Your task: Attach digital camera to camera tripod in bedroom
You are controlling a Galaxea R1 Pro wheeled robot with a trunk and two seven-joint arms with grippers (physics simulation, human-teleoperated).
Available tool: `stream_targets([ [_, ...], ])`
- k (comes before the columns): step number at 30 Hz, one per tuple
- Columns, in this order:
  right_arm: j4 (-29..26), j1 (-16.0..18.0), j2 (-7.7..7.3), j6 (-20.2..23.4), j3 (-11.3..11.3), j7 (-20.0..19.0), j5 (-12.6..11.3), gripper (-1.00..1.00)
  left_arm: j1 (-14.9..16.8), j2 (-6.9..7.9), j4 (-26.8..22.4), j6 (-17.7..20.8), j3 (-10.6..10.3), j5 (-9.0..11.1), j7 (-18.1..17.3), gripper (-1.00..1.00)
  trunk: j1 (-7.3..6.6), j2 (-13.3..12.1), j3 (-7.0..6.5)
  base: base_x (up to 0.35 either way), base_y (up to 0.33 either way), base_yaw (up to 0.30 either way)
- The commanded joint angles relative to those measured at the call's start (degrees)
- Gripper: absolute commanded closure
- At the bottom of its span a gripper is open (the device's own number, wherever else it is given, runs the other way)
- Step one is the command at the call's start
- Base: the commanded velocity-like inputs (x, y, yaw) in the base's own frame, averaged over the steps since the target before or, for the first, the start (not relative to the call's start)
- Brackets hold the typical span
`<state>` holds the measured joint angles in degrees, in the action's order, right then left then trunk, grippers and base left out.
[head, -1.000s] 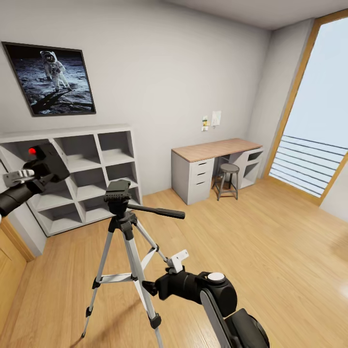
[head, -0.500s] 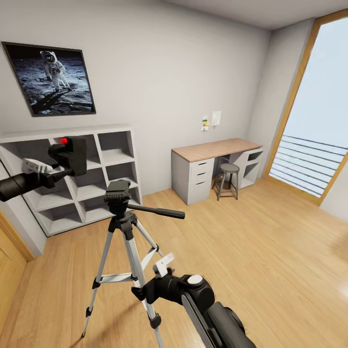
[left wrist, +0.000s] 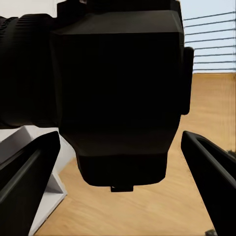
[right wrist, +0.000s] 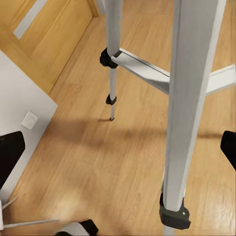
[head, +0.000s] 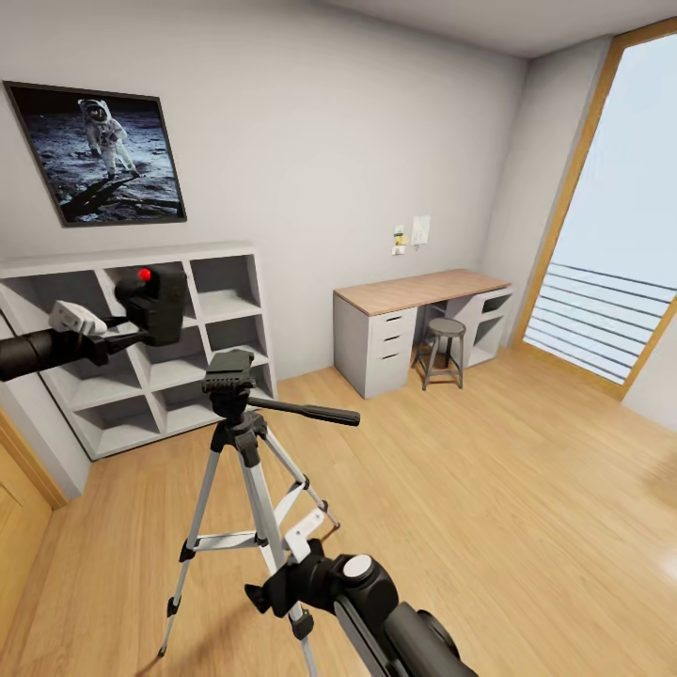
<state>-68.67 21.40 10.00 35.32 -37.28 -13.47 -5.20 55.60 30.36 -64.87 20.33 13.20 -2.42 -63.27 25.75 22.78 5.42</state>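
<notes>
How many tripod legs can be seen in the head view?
3. On the camera tripod, one leg slants to the view's left, one runs down the middle toward the right end effector, and one angles rightward, its foot in view just past that end effector.

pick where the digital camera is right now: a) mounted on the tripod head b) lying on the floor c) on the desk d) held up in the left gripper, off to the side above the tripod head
d: the digital camera sits in the left gripper in front of the white shelf, apart from the camera tripod, whose head is bare.
</notes>
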Motion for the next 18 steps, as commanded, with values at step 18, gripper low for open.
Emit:
stream_targets([
  [18,0.1,0.1,0.00,-2.7,-0.3,3.8,-0.7,-1.00,2.3,0.75,0.4,0.0,-2.2,-0.9,-7.7,1.00,0.04,0.1,0.13,0.000,0.000,0.000],
])
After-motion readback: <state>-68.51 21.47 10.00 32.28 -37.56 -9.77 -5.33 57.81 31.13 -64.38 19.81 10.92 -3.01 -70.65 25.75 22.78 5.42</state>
